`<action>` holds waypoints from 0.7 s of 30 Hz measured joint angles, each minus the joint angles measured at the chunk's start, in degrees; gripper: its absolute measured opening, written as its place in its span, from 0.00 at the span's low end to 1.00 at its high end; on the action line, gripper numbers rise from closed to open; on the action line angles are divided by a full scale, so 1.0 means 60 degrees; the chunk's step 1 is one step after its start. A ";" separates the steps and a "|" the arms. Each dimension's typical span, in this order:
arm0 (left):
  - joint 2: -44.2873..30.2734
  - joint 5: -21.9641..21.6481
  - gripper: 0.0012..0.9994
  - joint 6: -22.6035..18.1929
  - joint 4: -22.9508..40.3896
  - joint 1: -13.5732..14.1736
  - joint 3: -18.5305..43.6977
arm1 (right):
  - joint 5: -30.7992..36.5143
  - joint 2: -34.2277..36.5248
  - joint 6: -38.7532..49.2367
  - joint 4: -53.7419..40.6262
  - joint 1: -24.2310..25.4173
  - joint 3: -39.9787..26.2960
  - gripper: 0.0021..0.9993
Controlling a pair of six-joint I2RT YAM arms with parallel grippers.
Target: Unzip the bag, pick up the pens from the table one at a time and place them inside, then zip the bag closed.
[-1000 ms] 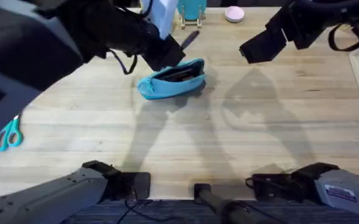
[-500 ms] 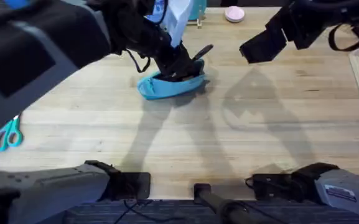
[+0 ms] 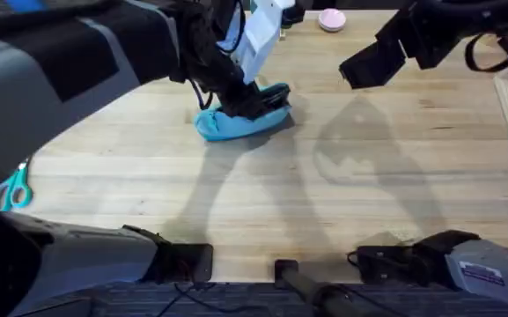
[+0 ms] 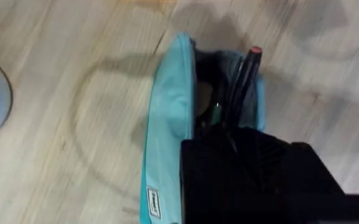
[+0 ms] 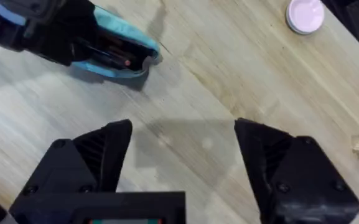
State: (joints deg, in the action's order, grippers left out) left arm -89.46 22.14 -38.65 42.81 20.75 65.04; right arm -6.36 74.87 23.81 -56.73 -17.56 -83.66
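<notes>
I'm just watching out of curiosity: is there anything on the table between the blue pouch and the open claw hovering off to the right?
No. In the overhead view, only bare table and the arms' shadows lie between the bag and the right gripper.

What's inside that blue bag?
The open bag holds a dark pen with a reddish tip, beside something green. The left tool covers the rest of the inside.

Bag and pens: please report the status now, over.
Left gripper down in the open bag, pen going inside, grip not visible. Right gripper open, hovering apart over the table. Nothing in the way.
</notes>
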 joint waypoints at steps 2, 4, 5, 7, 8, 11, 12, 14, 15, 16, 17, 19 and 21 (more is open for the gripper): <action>0.0002 -0.0296 0.04 -0.0004 0.0272 0.0000 0.0000 | -0.0002 0.0000 0.0000 0.0000 0.0000 0.0000 1.00; -0.0001 -0.0675 0.04 -0.0007 0.0529 0.0000 0.0000 | -0.0001 0.0000 0.0000 0.0000 0.0000 0.0000 1.00; 0.0002 -0.0851 0.04 -0.0014 0.0626 0.0004 0.0003 | 0.0001 0.0000 0.0000 0.0000 0.0000 0.0000 1.00; 0.0001 -0.1209 0.04 -0.0027 0.0812 0.0019 0.0020 | 0.0001 0.0000 0.0000 0.0000 0.0000 0.0000 1.00; -0.0001 -0.1376 0.04 -0.0029 0.0864 0.0028 0.0029 | 0.0001 0.0000 0.0000 0.0000 0.0000 0.0000 1.00; 0.0002 -0.1790 0.04 -0.0033 0.0907 0.0079 0.0044 | 0.0001 0.0000 0.0000 0.0000 0.0000 0.0000 1.00; -0.0001 -0.1910 0.04 -0.0033 0.0903 0.0091 0.0047 | 0.0001 0.0000 0.0000 -0.0004 0.0000 0.0000 1.00; -0.0001 -0.2071 0.04 -0.0032 0.0903 0.0102 0.0047 | 0.0001 0.0000 0.0000 0.0000 0.0000 0.0000 1.00; -0.0001 -0.2137 0.04 -0.0033 0.0907 0.0109 0.0047 | 0.0001 0.0000 0.0000 0.0000 0.0000 0.0000 1.00; 0.0000 -0.2177 0.04 -0.0033 0.0907 0.0109 0.0047 | 0.0001 0.0000 0.0000 0.0000 0.0000 0.0000 1.00; 0.0001 -0.2211 0.04 -0.0033 0.0907 0.0109 0.0047 | 0.0001 0.0000 0.0000 0.0000 0.0000 0.0000 1.00; 0.0002 -0.2255 0.04 -0.0030 0.0907 0.0109 0.0047 | 0.0001 0.0000 0.0000 0.0000 0.0000 0.0000 1.00; 0.0002 -0.2300 0.04 -0.0029 0.0907 0.0109 0.0047 | 0.0001 0.0000 0.0000 0.0000 0.0000 0.0000 1.00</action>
State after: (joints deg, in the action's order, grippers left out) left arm -89.45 8.34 -38.83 48.25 21.41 65.32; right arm -6.35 74.87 23.81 -56.73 -17.56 -83.66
